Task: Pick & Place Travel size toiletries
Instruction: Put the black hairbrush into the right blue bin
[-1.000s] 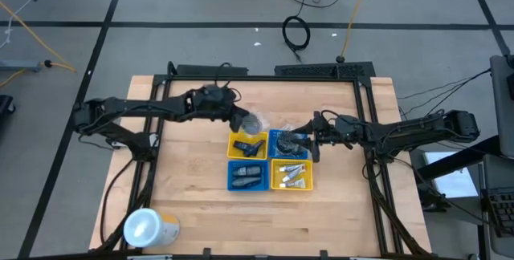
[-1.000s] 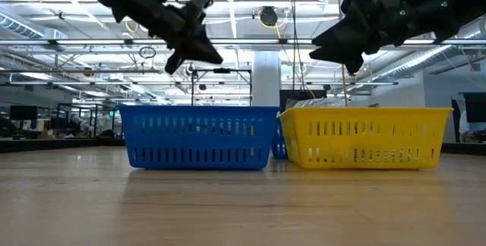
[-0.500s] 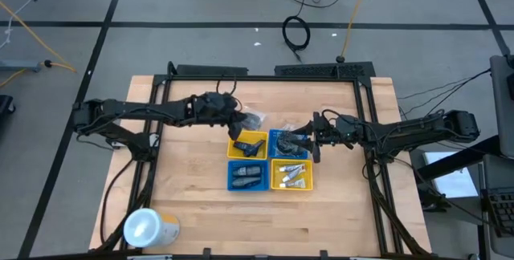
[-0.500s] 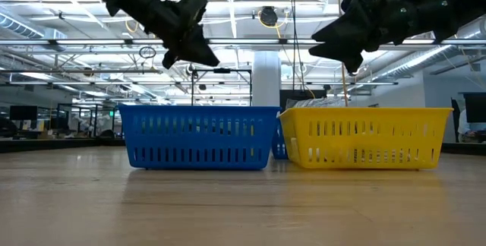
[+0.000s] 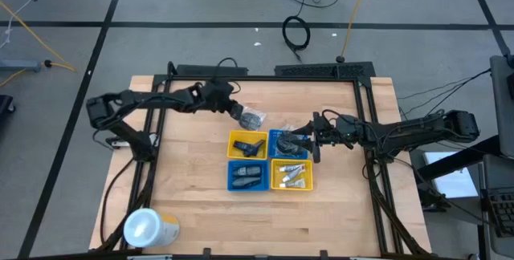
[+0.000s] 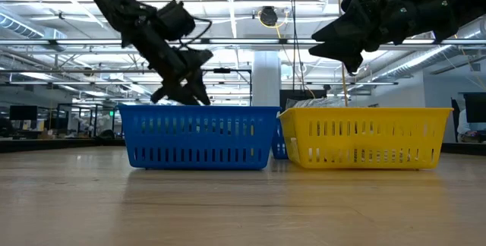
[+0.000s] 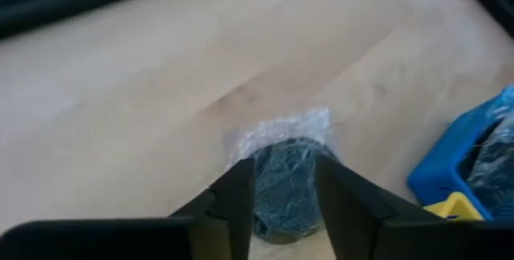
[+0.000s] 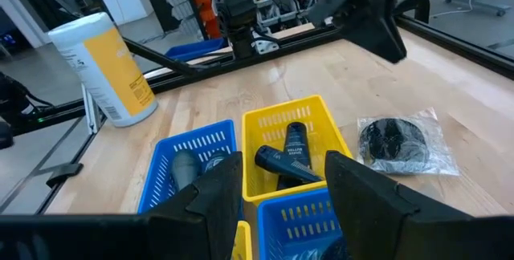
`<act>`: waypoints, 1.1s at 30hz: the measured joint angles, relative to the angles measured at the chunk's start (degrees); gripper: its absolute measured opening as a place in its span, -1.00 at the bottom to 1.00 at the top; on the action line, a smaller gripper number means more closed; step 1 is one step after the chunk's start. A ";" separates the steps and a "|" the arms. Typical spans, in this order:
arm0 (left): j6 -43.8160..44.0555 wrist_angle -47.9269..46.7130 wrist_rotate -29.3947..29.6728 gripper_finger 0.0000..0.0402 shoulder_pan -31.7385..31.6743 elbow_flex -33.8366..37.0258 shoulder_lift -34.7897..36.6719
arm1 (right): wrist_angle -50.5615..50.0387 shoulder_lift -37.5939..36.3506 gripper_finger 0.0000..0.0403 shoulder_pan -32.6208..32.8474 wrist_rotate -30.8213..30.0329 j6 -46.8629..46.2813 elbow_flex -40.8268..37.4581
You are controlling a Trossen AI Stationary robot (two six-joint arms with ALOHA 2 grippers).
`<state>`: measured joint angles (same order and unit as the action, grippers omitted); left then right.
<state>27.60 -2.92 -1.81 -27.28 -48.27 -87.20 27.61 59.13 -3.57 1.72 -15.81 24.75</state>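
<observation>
1. Left gripper (image 7: 281,200) stands with its fingers apart well above a wrapped dark round piece (image 5: 254,119), not clamped on it; the piece lies on the bare bench (image 5: 185,204), just beyond the far edge of the yellow tray (image 5: 247,145) at the far left of the four-tray cluster.
2. Judged from this, the step in hand is picking that piece. The next move calls for lowering and closing on the disc without merely pinching loose wrapper, then lifting clear.
3. Being round, the piece has no clear long axis; it lies flat, its clear wrapper (image 8: 401,144) spreading wider than the disc.
4. Right gripper (image 5: 312,141) waits above the far blue tray (image 5: 277,136) with fingers apart and nothing between them.
5. Small dark bottles (image 8: 291,156) lie in the yellow tray; little white tubes (image 5: 291,177) lie in the near yellow tray (image 5: 277,186).
6. A large white-topped yellow cylinder (image 5: 149,229) stands near the bench's near left corner.
</observation>
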 joint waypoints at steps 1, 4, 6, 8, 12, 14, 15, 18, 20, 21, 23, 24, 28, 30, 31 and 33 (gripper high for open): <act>0.16 0.12 -0.94 -0.33 -0.66 0.00 -0.78 | -0.02 0.00 -0.15 0.00 0.00 0.00 0.00; 1.44 1.55 -4.34 -0.22 -2.37 0.00 -3.48 | -0.02 0.00 -0.15 0.00 0.02 0.01 0.00; 1.48 3.60 -6.52 -0.16 -3.09 0.00 -5.49 | -0.04 0.00 -0.15 0.00 0.02 0.01 0.00; 1.47 5.66 -7.61 -0.11 -3.36 0.00 -7.44 | -0.04 0.00 -0.15 -0.01 0.02 0.02 0.00; 1.45 7.80 -8.47 -0.04 -3.94 0.00 -10.13 | -0.11 0.00 -0.15 0.00 0.03 0.02 0.00; 1.38 7.75 -8.21 -0.02 -4.35 0.00 -10.58 | -0.32 0.00 -0.15 0.00 0.04 0.02 0.00; 1.21 7.79 -8.00 -0.01 -4.61 0.00 -10.77 | -0.35 0.00 -0.15 0.00 0.04 0.02 0.00; 1.21 7.49 -6.58 -0.01 -5.11 0.01 -10.89 | -0.37 0.00 -0.15 0.00 0.03 0.02 0.00; 1.19 7.69 -5.99 0.00 -5.19 0.00 -10.88 | -0.46 0.00 -0.15 -0.02 0.04 0.02 0.00; 1.21 7.67 -5.94 0.00 -5.17 0.00 -10.88 | -0.46 0.00 -0.15 0.00 0.02 0.02 0.00; 1.00 7.89 -5.88 0.00 -5.04 0.00 -10.88 | -0.45 0.00 -0.15 0.00 0.00 0.04 0.00; 0.81 7.92 -5.77 0.00 -4.94 0.00 -10.88 | -0.46 0.00 -0.15 -0.02 -0.02 0.04 0.00; 0.80 8.39 -5.24 0.00 -4.89 0.00 -12.17 | -0.46 0.00 -0.15 0.00 -0.04 0.04 0.00; 1.06 10.02 -5.34 0.00 -4.91 0.00 -13.60 | -0.46 0.00 -0.15 0.00 -0.04 0.04 0.00; 1.10 11.05 -5.78 0.00 -4.91 0.00 -14.35 | -0.46 0.00 -0.15 0.00 -0.04 0.04 0.00; 1.44 12.58 -6.30 0.00 -4.89 0.00 -15.62 | -0.48 0.00 -0.15 -0.01 0.00 0.04 0.00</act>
<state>29.05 9.65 -8.11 -32.16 -48.27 -102.82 27.14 59.13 -3.58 1.72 -15.77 24.75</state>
